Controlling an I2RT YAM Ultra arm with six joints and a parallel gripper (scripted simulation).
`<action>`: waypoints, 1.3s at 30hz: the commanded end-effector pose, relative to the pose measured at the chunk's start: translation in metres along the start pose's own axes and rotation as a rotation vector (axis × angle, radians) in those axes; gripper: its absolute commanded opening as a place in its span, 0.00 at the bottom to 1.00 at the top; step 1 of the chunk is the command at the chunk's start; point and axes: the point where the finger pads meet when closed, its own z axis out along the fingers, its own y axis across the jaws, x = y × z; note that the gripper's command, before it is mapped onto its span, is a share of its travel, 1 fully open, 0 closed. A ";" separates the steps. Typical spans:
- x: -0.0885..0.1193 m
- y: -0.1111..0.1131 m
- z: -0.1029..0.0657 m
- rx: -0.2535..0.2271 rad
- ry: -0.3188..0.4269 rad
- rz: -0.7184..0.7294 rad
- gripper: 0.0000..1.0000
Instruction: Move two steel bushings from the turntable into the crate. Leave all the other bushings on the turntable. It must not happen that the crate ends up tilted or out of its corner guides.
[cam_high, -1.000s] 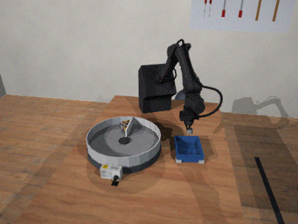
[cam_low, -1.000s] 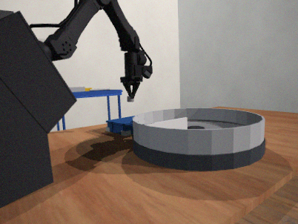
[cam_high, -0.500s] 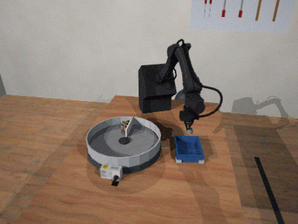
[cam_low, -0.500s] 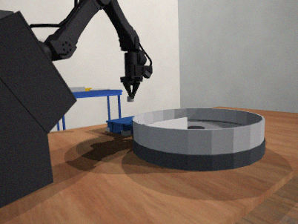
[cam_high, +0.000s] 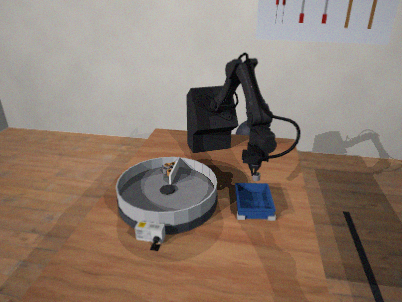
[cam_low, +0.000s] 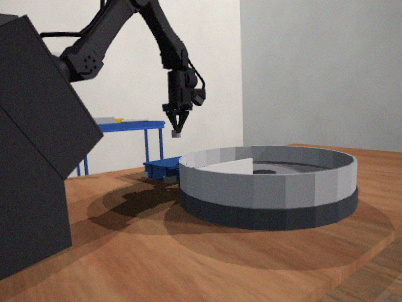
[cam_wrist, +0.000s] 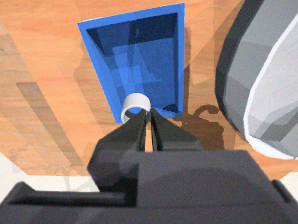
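Observation:
My gripper (cam_high: 255, 173) (cam_low: 177, 130) (cam_wrist: 148, 112) is shut on the wall of a light grey steel bushing (cam_high: 256, 177) (cam_low: 176, 134) (cam_wrist: 136, 99). It holds the bushing in the air above the near end of the blue crate (cam_high: 256, 214) (cam_low: 163, 170) (cam_wrist: 181, 60). No bushing shows in the visible part of the crate's floor; its near end is partly hidden in the wrist view. The grey turntable (cam_high: 190, 217) (cam_low: 270, 191) stands beside the crate. Small grey and orange-brown pieces (cam_high: 171, 166) lie at its back by the divider, too small and partly hidden to tell apart.
The turntable's raised round wall stands close beside the crate. A pale upright divider (cam_high: 174, 171) (cam_low: 230, 166) stands inside it. A small white box (cam_high: 150, 232) is at its front. A large black block (cam_high: 210, 117) (cam_low: 35, 150) stands behind, by the arm's base.

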 end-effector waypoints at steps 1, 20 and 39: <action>0.002 0.000 0.014 0.007 -0.003 0.002 0.00; -0.012 0.009 0.060 -0.022 -0.055 0.000 0.00; -0.013 0.009 0.060 -0.022 -0.056 0.000 0.00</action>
